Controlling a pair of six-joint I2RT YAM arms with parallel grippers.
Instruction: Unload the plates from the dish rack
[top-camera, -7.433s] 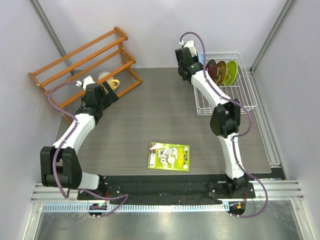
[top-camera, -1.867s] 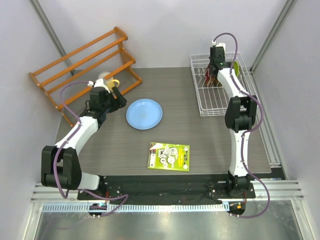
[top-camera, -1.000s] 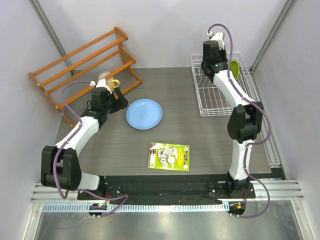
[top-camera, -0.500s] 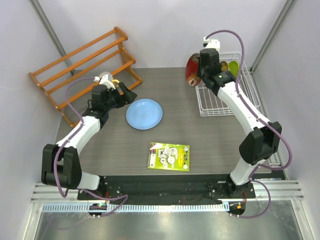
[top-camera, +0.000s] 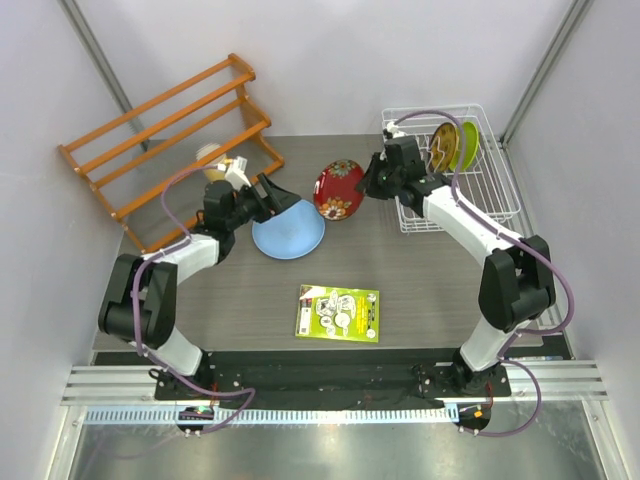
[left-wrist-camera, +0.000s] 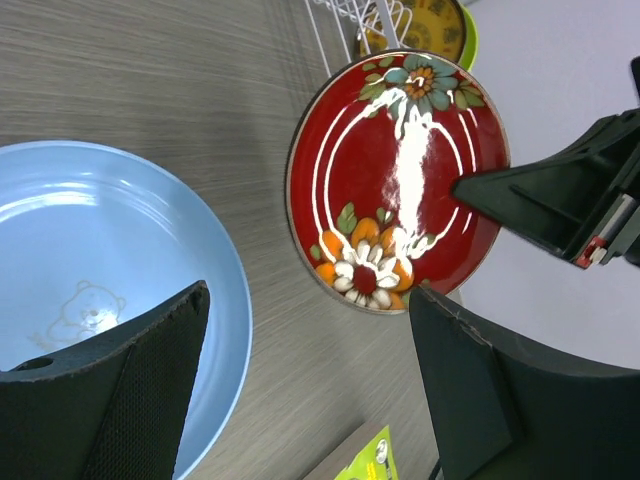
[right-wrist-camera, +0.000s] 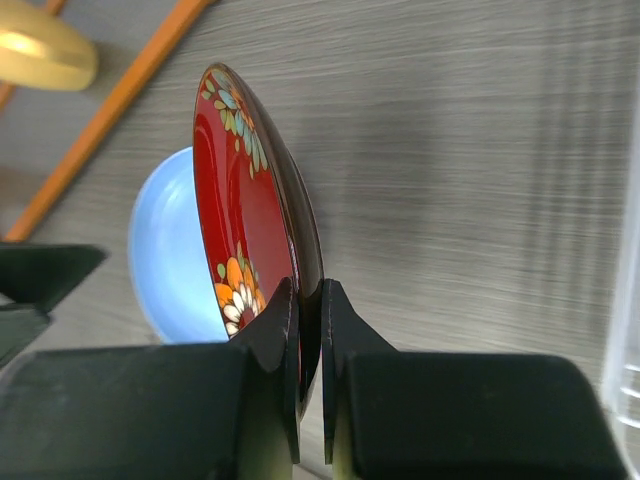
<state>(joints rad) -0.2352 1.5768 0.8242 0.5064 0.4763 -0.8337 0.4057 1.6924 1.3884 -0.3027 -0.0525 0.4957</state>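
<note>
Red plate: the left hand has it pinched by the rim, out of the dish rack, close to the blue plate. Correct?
Wrong hand. The right wrist view shows the right hand pinching the red plate by the rim; the left hand is open. It is out of the dish rack, close to the blue plate.

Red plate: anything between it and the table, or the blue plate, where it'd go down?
Nothing visible. The red plate is held on edge in the right hand, with bare table around it. The open left hand hovers over part of the blue plate, so stacking there could be crowded.
</note>
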